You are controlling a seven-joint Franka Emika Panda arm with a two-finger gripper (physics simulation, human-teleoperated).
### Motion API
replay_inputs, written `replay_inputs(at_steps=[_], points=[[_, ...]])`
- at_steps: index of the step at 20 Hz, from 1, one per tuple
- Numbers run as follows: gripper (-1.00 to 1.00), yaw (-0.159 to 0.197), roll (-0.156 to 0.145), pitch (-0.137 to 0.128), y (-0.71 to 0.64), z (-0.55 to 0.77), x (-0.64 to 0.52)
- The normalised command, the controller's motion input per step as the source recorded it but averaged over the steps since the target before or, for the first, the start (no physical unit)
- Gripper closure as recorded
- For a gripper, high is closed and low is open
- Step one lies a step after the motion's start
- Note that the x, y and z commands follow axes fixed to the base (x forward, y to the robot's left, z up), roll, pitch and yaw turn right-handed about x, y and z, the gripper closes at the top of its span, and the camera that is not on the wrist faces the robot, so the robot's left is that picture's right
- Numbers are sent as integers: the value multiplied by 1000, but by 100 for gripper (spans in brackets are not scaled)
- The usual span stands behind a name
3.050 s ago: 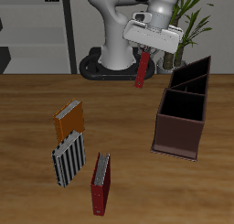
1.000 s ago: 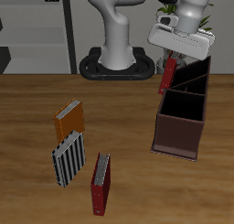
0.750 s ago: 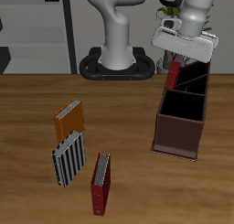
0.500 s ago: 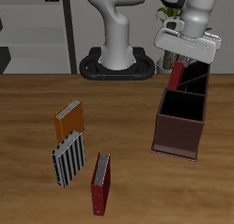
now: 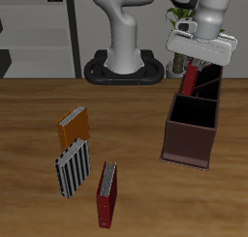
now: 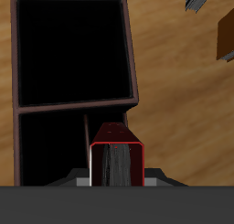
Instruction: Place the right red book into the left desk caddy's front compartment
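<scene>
My gripper [image 5: 197, 67] is shut on the right red book [image 5: 189, 84], a slim dark maroon hardcover that hangs nearly upright and slightly tilted. It hangs over the tall-walled far end of the left desk caddy [image 5: 190, 146], a dark reddish-brown box with black insides. The book's lower end reaches the rim of the front compartment [image 5: 203, 84]. In the wrist view the book [image 6: 117, 141] shows end-on between my gripper's [image 6: 117, 178] fingers, over a black compartment [image 6: 50, 150] and beside the caddy's side wall [image 6: 131, 63]. Whether the book touches the caddy I cannot tell.
An orange book [image 5: 73, 127], a striped book [image 5: 73, 168] and a brighter red book [image 5: 107, 194] with a grey page edge lie on the wooden table, away from the caddy. The robot's base [image 5: 124, 69] and a plant [image 5: 180, 1] stand at the back.
My gripper has carried the book sideways from beside the base to over the caddy's far end. In the last second it drifted a little further over and the book stayed at about the same height.
</scene>
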Motion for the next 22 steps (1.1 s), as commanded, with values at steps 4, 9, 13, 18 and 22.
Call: replay_inputs(at_steps=[4,9,13,18,22], points=[[100,-6,12,27,-15,-107,51],[100,9,24,20,69,-140,29],[100,8,25,20,32,-128,18],[100,6,18,7,20,-86,-5],[100,19,12,16,9,-138,29]])
